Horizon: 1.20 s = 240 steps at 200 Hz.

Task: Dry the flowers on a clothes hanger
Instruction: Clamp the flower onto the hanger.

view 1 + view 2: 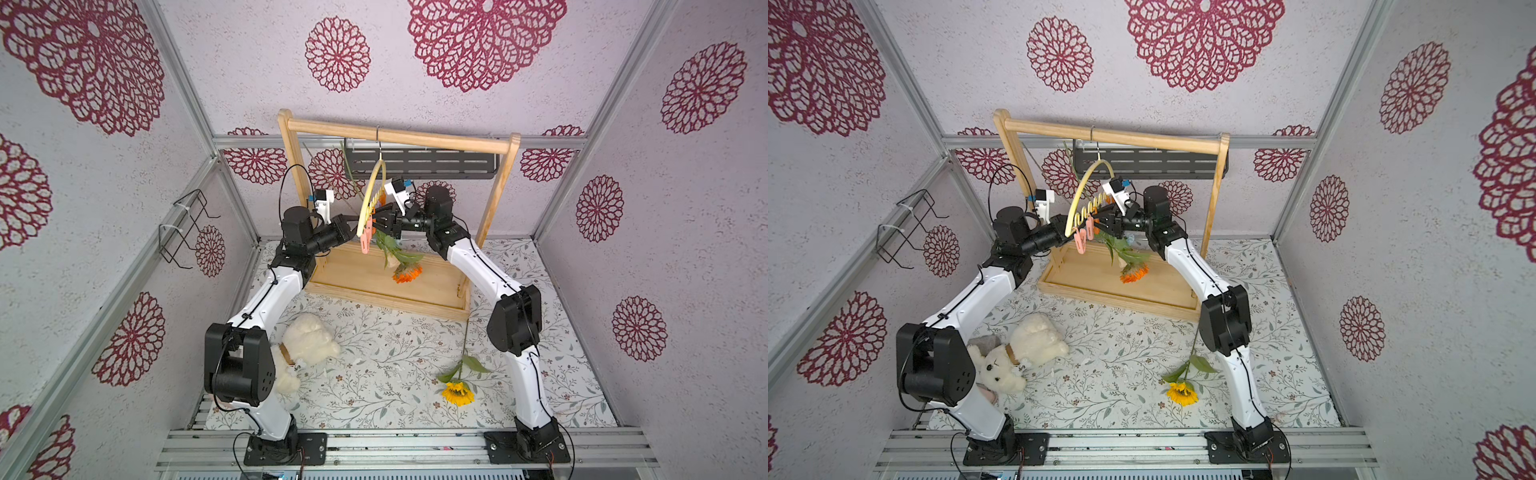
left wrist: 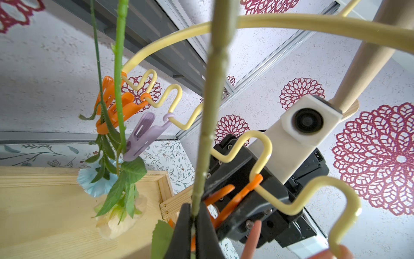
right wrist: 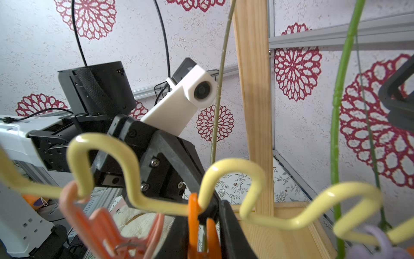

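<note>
My left arm (image 1: 266,299) and right arm (image 1: 482,270) reach bent-elbowed to the clothes hanger (image 1: 367,195). Left of it, my left hand (image 2: 193,218) is clamped on a flower stem (image 2: 212,112); right of it, my right hand (image 3: 205,226) squeezes an orange clothespin (image 3: 192,210).

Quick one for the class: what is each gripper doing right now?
Left gripper: closed on the orange gerbera's stem.
Right gripper: closed on an orange clothespin on the clothes hanger.

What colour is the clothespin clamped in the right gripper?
Orange; the clothespin shows best in the right wrist view.
</note>
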### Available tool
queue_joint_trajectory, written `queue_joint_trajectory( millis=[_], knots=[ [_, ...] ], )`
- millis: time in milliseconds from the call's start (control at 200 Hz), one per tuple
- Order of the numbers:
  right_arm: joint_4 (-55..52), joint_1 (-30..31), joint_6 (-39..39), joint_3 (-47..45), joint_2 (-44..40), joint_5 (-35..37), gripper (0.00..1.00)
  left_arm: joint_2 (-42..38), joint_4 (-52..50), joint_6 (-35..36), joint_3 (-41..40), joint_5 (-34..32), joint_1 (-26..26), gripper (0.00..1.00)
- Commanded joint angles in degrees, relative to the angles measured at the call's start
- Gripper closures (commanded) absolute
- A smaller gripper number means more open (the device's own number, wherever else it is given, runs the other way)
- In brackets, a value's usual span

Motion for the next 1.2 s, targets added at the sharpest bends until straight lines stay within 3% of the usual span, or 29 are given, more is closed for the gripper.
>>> queue_joint_trajectory(
  millis=[0,485,1196],
  knots=[
    [-0.8,-1.1,-0.7,2.1,-2.4,3.8,0.98,-2.0,2.4,-2.5,-0.1,0.7,0.1,1.0],
    [-1.7,-1.1,-1.0,2.0,-2.8,2.4,0.98,-3.2,-1.2,1.1,0.4,-1.8,0.5,1.0],
    [-2.7,-1.1,-1.4,1.8,-2.9,2.3,0.97,-2.5,4.4,-4.4,-0.5,-1.4,1.6,1.0]
  ],
)
